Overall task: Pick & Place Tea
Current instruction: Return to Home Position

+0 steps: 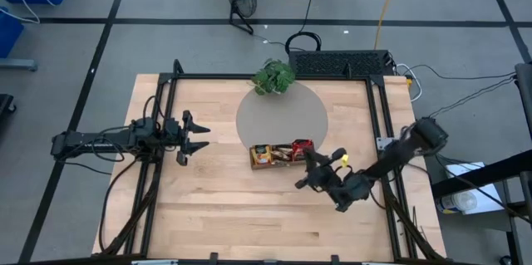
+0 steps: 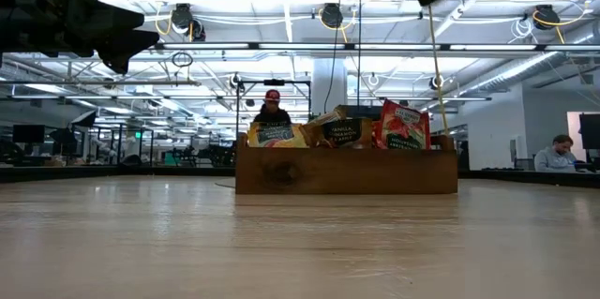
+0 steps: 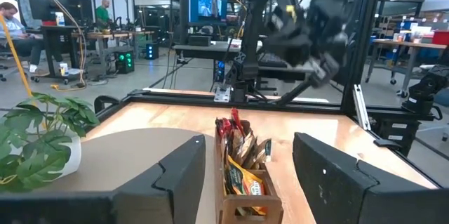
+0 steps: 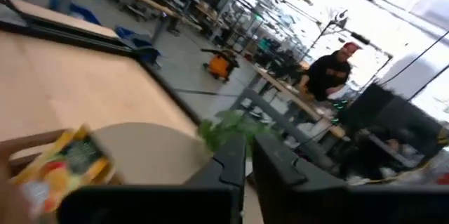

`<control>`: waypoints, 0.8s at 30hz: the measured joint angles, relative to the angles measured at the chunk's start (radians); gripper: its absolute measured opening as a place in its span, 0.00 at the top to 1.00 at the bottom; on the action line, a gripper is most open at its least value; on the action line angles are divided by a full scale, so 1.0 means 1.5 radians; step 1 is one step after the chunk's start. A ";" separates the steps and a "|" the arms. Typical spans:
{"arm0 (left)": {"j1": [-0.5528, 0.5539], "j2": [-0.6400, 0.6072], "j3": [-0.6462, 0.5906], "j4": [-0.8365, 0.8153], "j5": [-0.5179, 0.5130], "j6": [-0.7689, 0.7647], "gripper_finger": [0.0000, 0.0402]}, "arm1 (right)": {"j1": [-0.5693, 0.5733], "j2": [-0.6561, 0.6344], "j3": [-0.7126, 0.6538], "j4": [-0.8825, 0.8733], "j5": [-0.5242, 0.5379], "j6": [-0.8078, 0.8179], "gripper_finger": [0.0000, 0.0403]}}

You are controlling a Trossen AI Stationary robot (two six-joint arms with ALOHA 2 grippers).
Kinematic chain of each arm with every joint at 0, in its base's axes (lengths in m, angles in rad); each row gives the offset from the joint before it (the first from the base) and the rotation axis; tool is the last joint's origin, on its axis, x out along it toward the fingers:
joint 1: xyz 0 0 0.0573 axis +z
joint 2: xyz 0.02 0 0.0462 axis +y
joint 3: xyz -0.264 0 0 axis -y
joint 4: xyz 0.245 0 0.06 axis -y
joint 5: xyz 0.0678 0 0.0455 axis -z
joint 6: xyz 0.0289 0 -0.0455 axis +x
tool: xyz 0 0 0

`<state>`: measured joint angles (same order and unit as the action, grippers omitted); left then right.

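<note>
— Tea packets (image 1: 281, 154): where?
— Standing upright in the wooden organizer (image 2: 347, 177), near the middle of the table (image 1: 208, 223), at the near rim of the grey round mat (image 1: 283, 111). Red packets (image 2: 401, 128) at the right end, yellow packets (image 2: 274, 134) at the left end. Sorting apparently finished.
— Long axis of the organizer?
— Running from the left edge toward the right edge, slightly turned.
— And the right gripper (image 1: 309, 170)?
— Just beside the organizer's right end, on the side of the near edge, raised above the table. Fingers drawn almost together, holding nothing. By far the nearer one.
— The left gripper (image 1: 202, 136)?
— Well apart, toward the left edge, also raised. Fingers about half open, empty, facing the organizer's left end.
— For going home, then?
— Probably pull back toward the right edge, away from the red packets, never across them.
</note>
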<state>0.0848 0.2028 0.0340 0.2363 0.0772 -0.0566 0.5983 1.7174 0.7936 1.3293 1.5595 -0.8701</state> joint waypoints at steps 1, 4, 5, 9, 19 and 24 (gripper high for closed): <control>0.000 0.000 0.000 0.000 0.000 0.000 0.47 | -0.007 -0.018 0.025 -0.062 0.002 0.005 0.97; 0.000 0.000 0.000 0.000 0.000 0.000 0.47 | -0.027 -0.046 0.084 -0.229 -0.007 0.066 0.99; 0.000 0.000 0.000 0.000 0.000 0.000 0.47 | -0.033 -0.051 0.095 -0.270 -0.035 0.099 0.99; 0.000 0.000 0.000 0.000 0.000 0.000 0.47 | -0.065 -0.073 0.107 -0.409 -0.255 0.249 1.00; 0.000 0.000 0.000 0.000 0.000 0.000 0.47 | -0.279 -0.246 0.108 -1.020 -0.707 0.735 1.00; 0.000 0.000 0.000 0.000 0.000 0.000 0.47 | -0.317 -0.347 0.089 -1.211 -0.632 0.793 1.00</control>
<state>0.0849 0.2028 0.0340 0.2363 0.0776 -0.0566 0.1228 1.1972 0.9266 -0.4867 0.6119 0.3190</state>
